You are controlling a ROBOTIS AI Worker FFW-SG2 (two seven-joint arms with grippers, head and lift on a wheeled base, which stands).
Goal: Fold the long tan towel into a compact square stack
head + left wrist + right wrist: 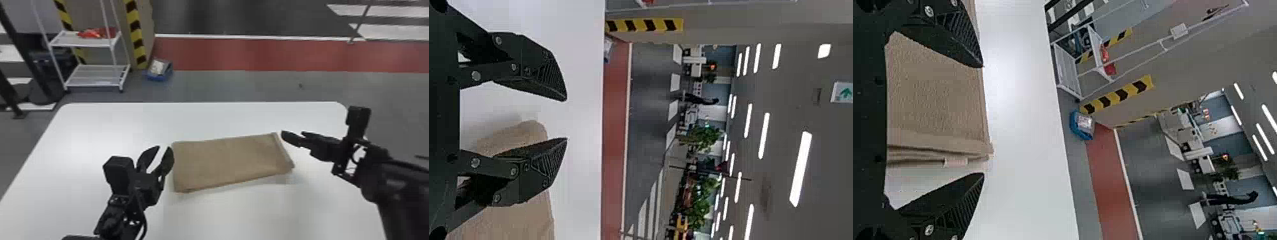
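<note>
- Item, one tan towel (229, 161), the task's sole article: we find it lying flat on the white table (105, 127), near the middle, as an oblong whose long sides run across from the left arm's side to the right arm's
- Condition of same: partly folded, by our reading; we note layers lying one upon another at the end nearest the right arm, with a small pale tag (955, 162) showing at that edge; the exact count of layers we cannot tell
- Outline: fairly neat, the sides nearly straight, the whole set slightly askew to the far table edge
- Item, one left gripper (164, 148): fingers parted, nothing held, placed just beside the towel's left end; whether it touches the cloth we cannot tell
- Item, one right gripper (291, 132): fingers apart, nothing grasped, near the far corner of the towel's right end; contact we cannot tell
- Work done: we judge the lengthwise narrowing or doubling largely complete, since the cloth forms a tidy layered strip
- Work outstanding: the strip is plainly longer than it is wide, so we enter the square as unmade; we reckon at least one more fold, end over end, is wanted, then perhaps a light squaring of the edges
- Caution for that fold: we would want all layers taken together, lest the upper one slide off the lower
</note>
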